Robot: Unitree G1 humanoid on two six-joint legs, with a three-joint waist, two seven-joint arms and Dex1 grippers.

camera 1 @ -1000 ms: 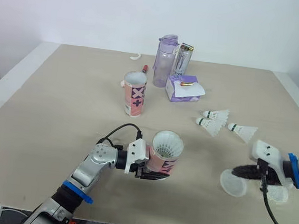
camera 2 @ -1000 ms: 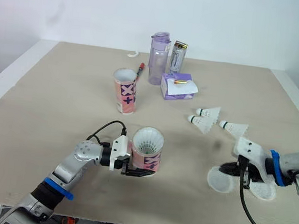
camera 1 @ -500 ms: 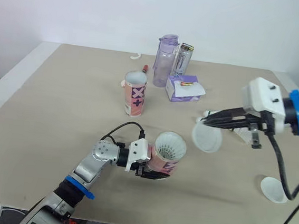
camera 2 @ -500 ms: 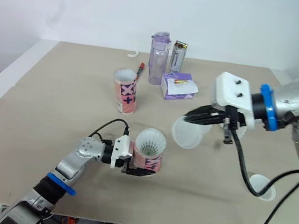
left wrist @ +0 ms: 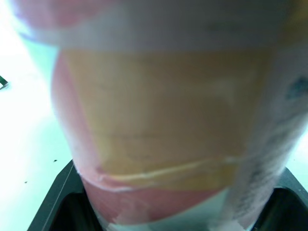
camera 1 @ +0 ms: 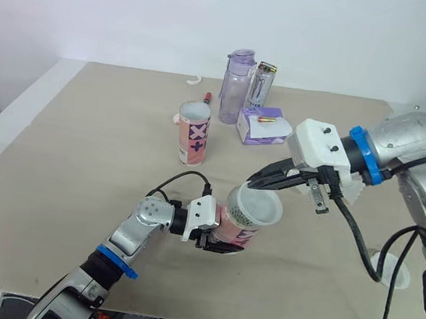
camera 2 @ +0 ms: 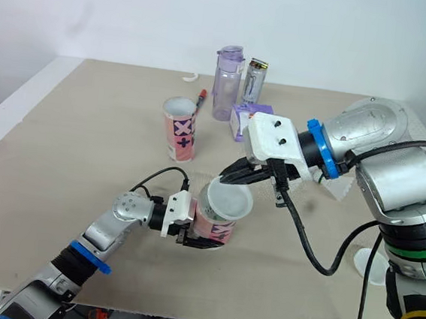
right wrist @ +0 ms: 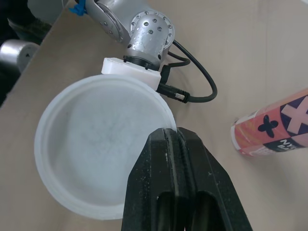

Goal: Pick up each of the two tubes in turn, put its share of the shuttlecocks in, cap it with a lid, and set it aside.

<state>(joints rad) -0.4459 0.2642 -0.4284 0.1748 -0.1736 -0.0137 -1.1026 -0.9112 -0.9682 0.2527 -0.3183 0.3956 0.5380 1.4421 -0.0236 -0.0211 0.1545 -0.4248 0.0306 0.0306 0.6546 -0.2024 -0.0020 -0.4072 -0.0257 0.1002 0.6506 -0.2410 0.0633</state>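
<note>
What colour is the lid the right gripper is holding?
The lid is translucent white, clearest in the right wrist view.

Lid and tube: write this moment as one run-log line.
left gripper: shut on tube | right gripper: shut on lid, at tube mouth | second tube: upright, uncapped | spare lid: on table

The frosted lid (camera 1: 258, 207) covers the mouth of the held tube (camera 1: 230, 227), partly hiding its contents, while the left wrist view shows that tube's label blurred and cut off at the edges.
</note>
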